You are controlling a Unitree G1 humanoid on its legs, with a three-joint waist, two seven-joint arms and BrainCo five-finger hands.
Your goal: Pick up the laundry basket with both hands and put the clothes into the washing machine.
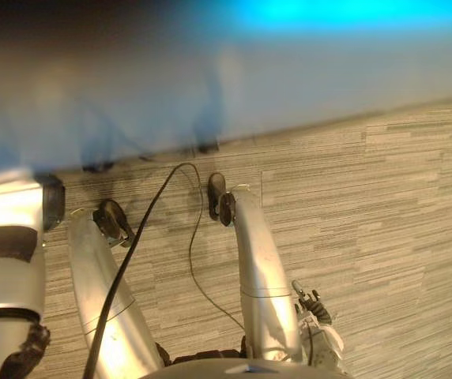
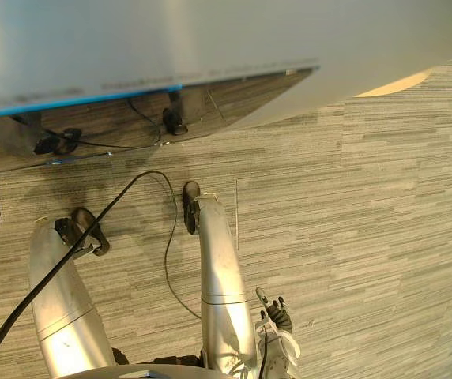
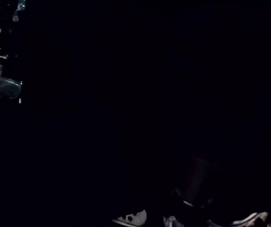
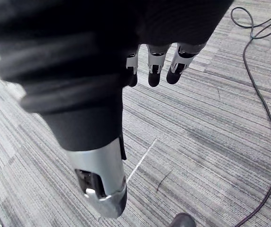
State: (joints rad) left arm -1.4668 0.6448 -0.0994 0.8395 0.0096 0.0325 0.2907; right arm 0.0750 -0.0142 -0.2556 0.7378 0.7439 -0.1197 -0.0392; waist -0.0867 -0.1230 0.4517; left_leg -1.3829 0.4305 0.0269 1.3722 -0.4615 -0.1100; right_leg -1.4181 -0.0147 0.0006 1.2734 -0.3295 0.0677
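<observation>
My right hand (image 4: pixel 150 66) hangs low at my right side over grey striped carpet (image 4: pixel 211 142), its fingers relaxed and holding nothing; it also shows at the lower right (image 1: pixel 311 306). My left arm comes in at the lower left, with a dark joint of the arm at the bottom edge. A large pale body with a blue band (image 2: pixel 76 101) spans the top of the head views, very close and blurred; I cannot tell what it is.
Black feet (image 2: pixel 172 120) stand on the floor under the pale body. Open carpet (image 1: pixel 384 205) stretches to the right. The left wrist view is dark, with a person's white shoes (image 3: pixel 130 218) at its edge.
</observation>
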